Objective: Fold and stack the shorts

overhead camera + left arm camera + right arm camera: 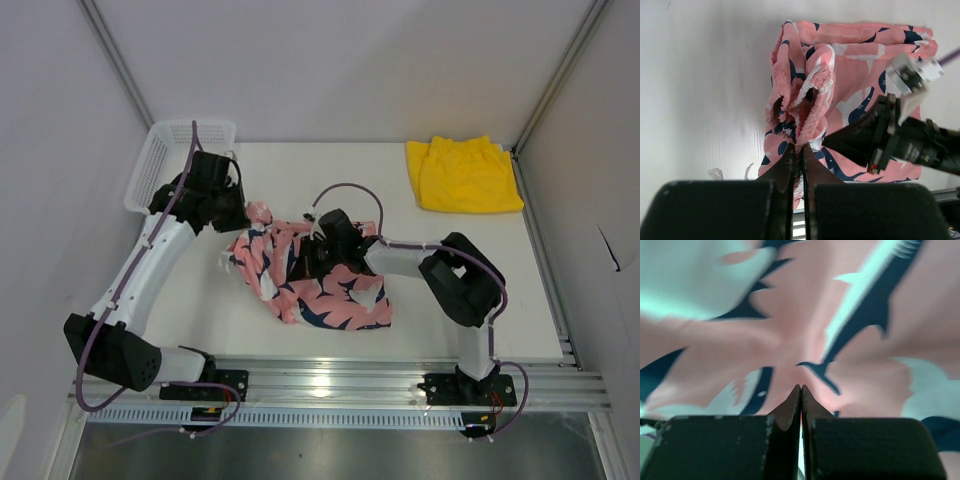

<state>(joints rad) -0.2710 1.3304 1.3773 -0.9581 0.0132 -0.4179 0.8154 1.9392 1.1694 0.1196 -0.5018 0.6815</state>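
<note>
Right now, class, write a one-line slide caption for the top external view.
The left gripper pinches the crumpled pink shorts; the yellow shorts lie in the far right corner.

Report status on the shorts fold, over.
Left jaws shut on the pink shorts, bunched mid-table. Yellow shorts far right corner, apart. Nothing in the way.

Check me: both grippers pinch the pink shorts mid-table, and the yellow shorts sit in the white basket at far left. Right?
Two things are off. The yellow shorts are not in the white basket; they lie on the table at its far right corner, as the top view shows. Only the left gripper pinches the pink shorts mid-table.
</note>
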